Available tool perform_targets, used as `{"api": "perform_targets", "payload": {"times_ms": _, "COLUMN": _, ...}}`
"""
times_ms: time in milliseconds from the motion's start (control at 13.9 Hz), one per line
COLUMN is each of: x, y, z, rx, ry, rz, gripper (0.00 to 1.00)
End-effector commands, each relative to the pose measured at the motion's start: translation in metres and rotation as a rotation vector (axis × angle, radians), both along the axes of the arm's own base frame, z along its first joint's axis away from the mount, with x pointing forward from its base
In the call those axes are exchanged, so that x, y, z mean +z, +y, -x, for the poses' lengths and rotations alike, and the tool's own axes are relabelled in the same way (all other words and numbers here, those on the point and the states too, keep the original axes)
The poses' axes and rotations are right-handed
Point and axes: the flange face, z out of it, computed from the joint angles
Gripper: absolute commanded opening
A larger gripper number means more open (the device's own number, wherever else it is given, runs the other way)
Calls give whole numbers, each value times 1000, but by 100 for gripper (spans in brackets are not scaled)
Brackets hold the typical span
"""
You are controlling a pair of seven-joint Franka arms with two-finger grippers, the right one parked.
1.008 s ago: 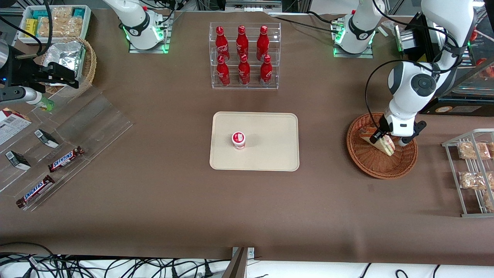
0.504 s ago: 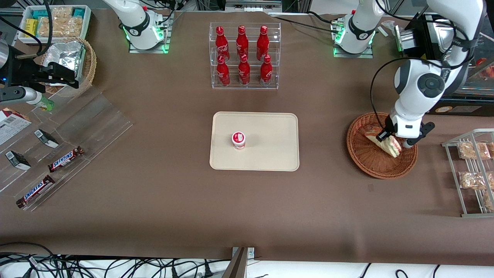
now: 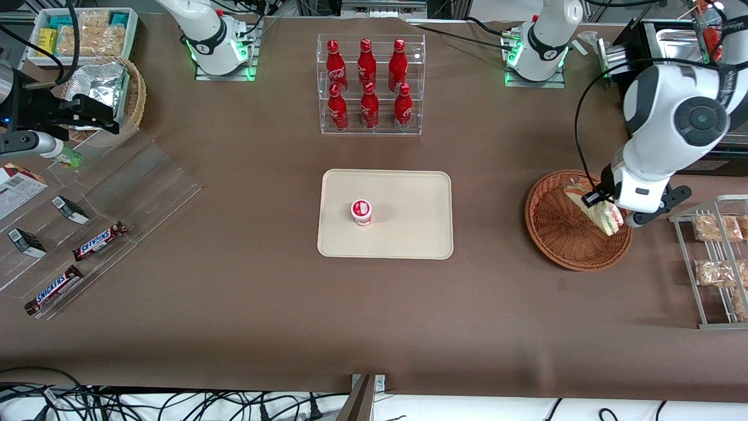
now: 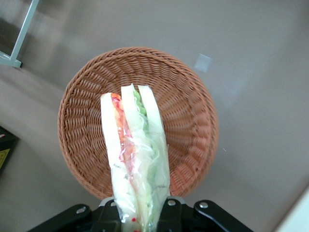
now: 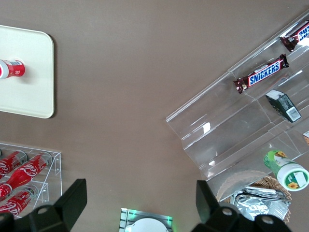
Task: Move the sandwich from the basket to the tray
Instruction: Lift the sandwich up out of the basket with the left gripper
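Sandwich (image 4: 133, 159) (image 3: 610, 217) first: you have it pinched in the gripper, fingers clamped on its wrapped end, and it hangs above the basket (image 3: 561, 245), clear of the weave. From the wrist camera you see its layers edge-on, white bread with red and green filling under clear wrap, with the basket (image 4: 193, 121) bare beneath it. In the front view the sandwich (image 3: 602, 211) sits over the part of the basket rim nearest the working arm's end of the table.

Your tray (image 3: 409, 234) lies at mid-table, well apart from the basket, flat on the brown cover. One small red-and-white cup (image 3: 361, 211) stands upright on it, toward the side nearer the parked arm; the rest of the tray surface shows bare. Between basket and tray you see only brown cover.

Farther from the front camera than the tray, a clear rack (image 3: 370, 85) holds six red bottles in two rows. Just beside the basket, at the working arm's end, a wire shelf (image 3: 710, 263) carries bagged snacks (image 3: 714, 228). Toward the parked arm's end you find a clear stepped display (image 3: 117, 193) with two Snickers bars (image 3: 99, 241), and a tan basket (image 3: 131, 96) with foil in it.
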Motion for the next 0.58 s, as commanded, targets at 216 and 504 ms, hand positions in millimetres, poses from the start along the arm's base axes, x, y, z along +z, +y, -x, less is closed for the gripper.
{"api": "perform_targets", "payload": {"times_ms": 216, "x": 88, "y": -59, "z": -16, "rx": -181, "ry": 13, "rz": 97, "gripper": 0}}
{"api": "perform_targets", "payload": {"times_ms": 504, "x": 107, "y": -137, "z": -9, "rx": -355, "ry": 29, "rz": 134, "gripper": 0}}
